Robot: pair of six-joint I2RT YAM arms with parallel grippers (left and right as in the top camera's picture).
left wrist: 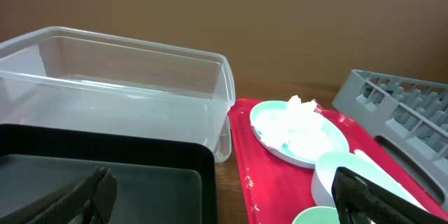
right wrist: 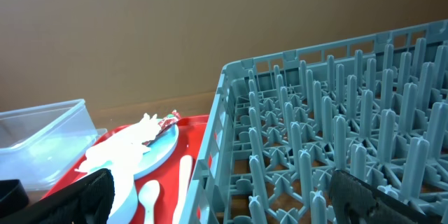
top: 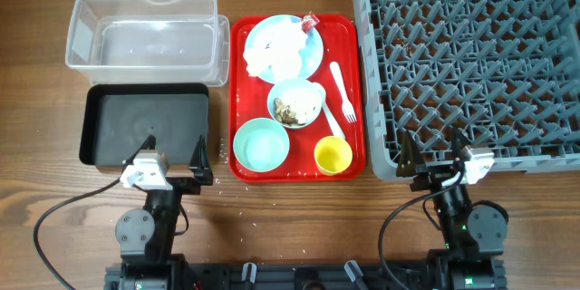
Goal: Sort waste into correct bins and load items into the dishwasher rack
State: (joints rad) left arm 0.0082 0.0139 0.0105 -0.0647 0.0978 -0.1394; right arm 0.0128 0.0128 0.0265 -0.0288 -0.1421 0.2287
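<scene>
Left gripper [top: 175, 151] and right gripper [top: 433, 152] both hang empty, jaws spread wide. Nothing is sorted yet. The black tray [top: 145, 122] lies right under and ahead of the left jaws, with the tub [top: 82, 27] beyond it. On the red tray [top: 237, 72], to the right of that gripper, sit the empty bowl [top: 261, 143] and cup [top: 333, 155] nearest. The rice bowl [top: 295, 103], spoon [top: 333, 127] and fork [top: 341, 86] are further ahead. Furthest are the plate [top: 313, 50] under the napkin [top: 272, 53], and the wrapper [top: 310, 22] at its far rim. The rack [top: 471, 54] stands just ahead of the right gripper, with no dish in it.

Several things could go wrong from here:
- The left arm must cross the black tray's rim to reach right, and wide fingers held low may catch it and shove the tray.
- Tipping the rice bowl carelessly would probably scatter grains over the red tray.
- The napkin is light and may tear or drag.
- The right fingers sit so near the rack's wall that a forward move could bump it.

The 2 arms are folded low at the table's near edge, wrists about level, fingers pointing away across the table.
</scene>
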